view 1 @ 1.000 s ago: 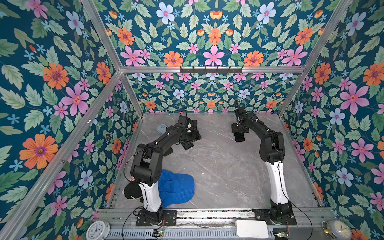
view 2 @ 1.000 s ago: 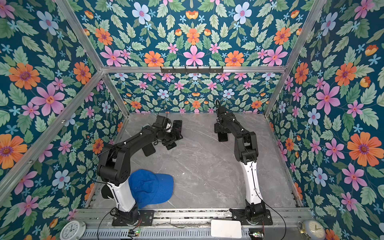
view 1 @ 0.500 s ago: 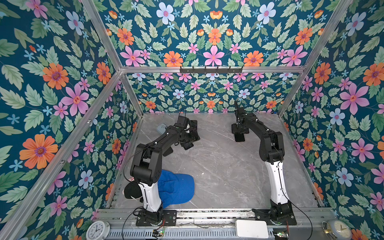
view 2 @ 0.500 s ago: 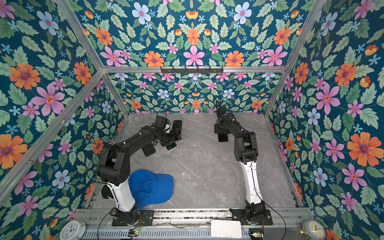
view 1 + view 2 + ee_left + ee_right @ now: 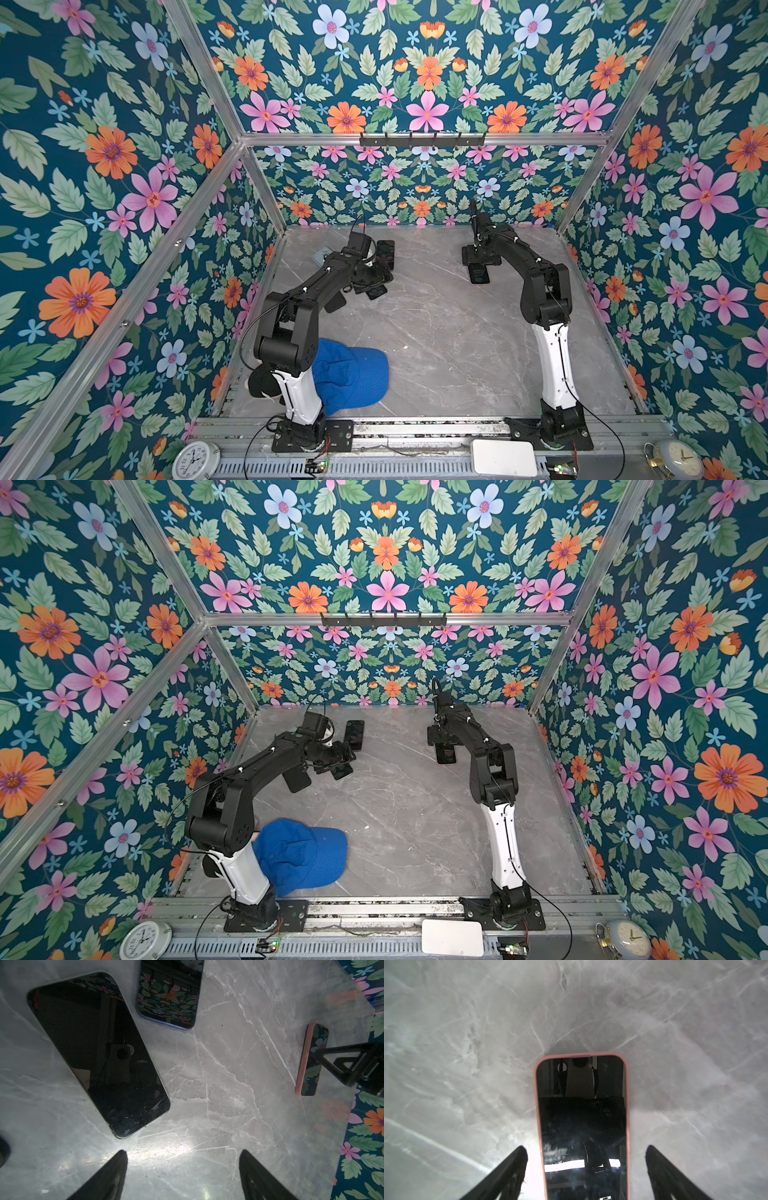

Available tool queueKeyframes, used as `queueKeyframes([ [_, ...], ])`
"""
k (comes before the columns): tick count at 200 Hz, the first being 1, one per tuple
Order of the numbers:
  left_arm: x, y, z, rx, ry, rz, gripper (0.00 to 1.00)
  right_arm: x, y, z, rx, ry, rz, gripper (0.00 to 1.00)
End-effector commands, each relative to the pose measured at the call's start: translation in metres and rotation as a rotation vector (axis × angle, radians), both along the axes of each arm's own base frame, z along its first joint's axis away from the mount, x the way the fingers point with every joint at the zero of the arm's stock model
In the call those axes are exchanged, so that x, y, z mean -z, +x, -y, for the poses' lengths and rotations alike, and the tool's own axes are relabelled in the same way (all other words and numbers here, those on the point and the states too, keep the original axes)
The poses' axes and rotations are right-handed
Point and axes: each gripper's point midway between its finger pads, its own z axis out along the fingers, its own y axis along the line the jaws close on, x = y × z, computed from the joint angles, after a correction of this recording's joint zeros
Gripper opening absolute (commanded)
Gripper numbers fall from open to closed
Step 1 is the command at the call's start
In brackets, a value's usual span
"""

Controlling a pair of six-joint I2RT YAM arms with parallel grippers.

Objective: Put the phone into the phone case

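My right tool [image 5: 586,1149] stands wide open and holds nothing. Its two fingers straddle the pink case [image 5: 538,1105], one on each side, with a clear strip of bare surface [image 5: 467,1043] between each finger and the case's rim, so they do not touch it. The phone [image 5: 581,1115] sits inside the pink case, screen up, with the pink rim running around every edge I can see. The end nearest my wrist is cut off from view. The case lies flat on the surface. In both top views the right tool hovers over the case's far end [image 5: 480,275] [image 5: 446,756].

My left tool [image 5: 182,1167] is well apart from the pink case, off to my left of it. It is also spread wide and empty, with only bare surface between its fingers. A silver-edged phone [image 5: 97,1053] lies flat and screen up just beside the left tool, on the side away from the pink case. A blue-rimmed phone [image 5: 169,995] lies close to the silver-edged one without touching it, and it too is well apart from the pink case.
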Motion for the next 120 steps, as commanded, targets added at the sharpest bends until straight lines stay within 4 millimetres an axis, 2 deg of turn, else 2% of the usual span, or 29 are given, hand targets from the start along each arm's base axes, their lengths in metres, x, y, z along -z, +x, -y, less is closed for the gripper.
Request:
queueKeyframes([
  [1,0.000,-0.004,-0.015,-0.011,0.046,-0.007,0.86,-0.022,-0.010,-0.002,-0.014,0.009,0.019,0.89],
  [22,-0.001,-0.007,-0.031,-0.039,0.066,-0.013,0.84,-0.036,-0.025,-0.014,-0.026,0.051,0.043,0.89],
  [44,0.001,-0.012,-0.051,-0.081,0.070,-0.021,0.82,-0.041,-0.046,-0.046,-0.078,0.137,0.048,0.87],
  [59,0.006,-0.015,-0.070,-0.121,0.080,-0.034,0.81,-0.039,-0.060,-0.076,-0.133,0.164,0.044,0.86],
  [77,0.011,-0.018,-0.103,-0.198,0.106,-0.047,0.79,-0.035,-0.072,-0.119,-0.218,0.172,0.037,0.86],
  [120,0.021,-0.031,-0.172,-0.396,0.121,-0.026,0.75,-0.033,-0.086,-0.220,-0.436,0.212,0.041,0.86],
])
